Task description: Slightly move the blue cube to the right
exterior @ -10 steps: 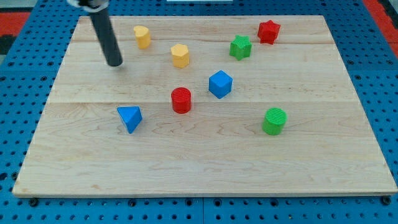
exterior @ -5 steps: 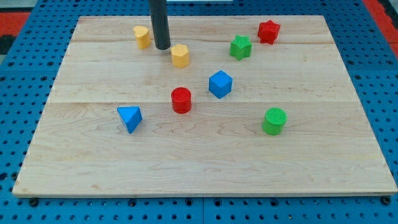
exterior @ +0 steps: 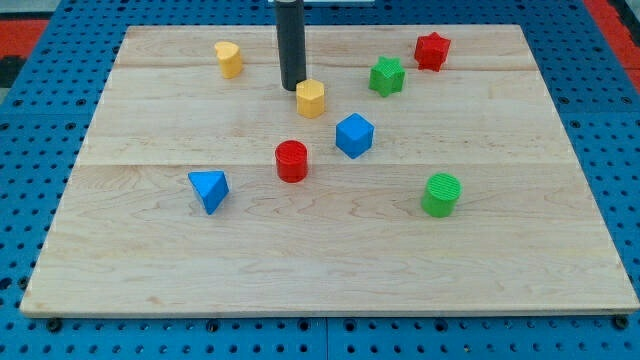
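The blue cube (exterior: pixel 354 135) sits near the middle of the wooden board (exterior: pixel 150 250). My tip (exterior: pixel 292 88) is up and to the left of it, touching the left side of a yellow hexagonal block (exterior: pixel 311 98). That yellow block lies between my tip and the blue cube, a short gap above the cube's left corner. The rod rises straight to the view's top edge.
A red cylinder (exterior: pixel 291 160) is left of the blue cube. A blue triangular block (exterior: pixel 209 189) is further left. Another yellow block (exterior: pixel 229 59) is at top left. A green star (exterior: pixel 386 75) and red star (exterior: pixel 432 50) are top right. A green cylinder (exterior: pixel 441 194) is lower right.
My tip swept from the board's upper left to the right and reached the yellow hexagonal block, which has shifted right and slightly down. The blue cube has not moved.
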{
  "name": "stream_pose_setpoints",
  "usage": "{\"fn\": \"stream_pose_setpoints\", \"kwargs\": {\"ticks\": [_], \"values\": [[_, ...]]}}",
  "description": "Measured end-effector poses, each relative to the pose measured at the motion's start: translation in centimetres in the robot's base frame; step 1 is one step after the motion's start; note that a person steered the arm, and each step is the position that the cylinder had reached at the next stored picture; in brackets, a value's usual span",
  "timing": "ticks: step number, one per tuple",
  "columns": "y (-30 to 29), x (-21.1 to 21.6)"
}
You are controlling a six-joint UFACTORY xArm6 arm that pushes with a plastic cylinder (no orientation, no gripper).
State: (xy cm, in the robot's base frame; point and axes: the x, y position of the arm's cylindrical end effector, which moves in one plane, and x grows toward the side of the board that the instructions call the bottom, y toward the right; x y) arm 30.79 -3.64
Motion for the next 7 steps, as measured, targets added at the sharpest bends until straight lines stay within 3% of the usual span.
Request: {"fn": "stream_pose_setpoints", "kwargs": {"ticks": [3,7], "values": [[9.3,0.2],[4.0,6.4]]}}
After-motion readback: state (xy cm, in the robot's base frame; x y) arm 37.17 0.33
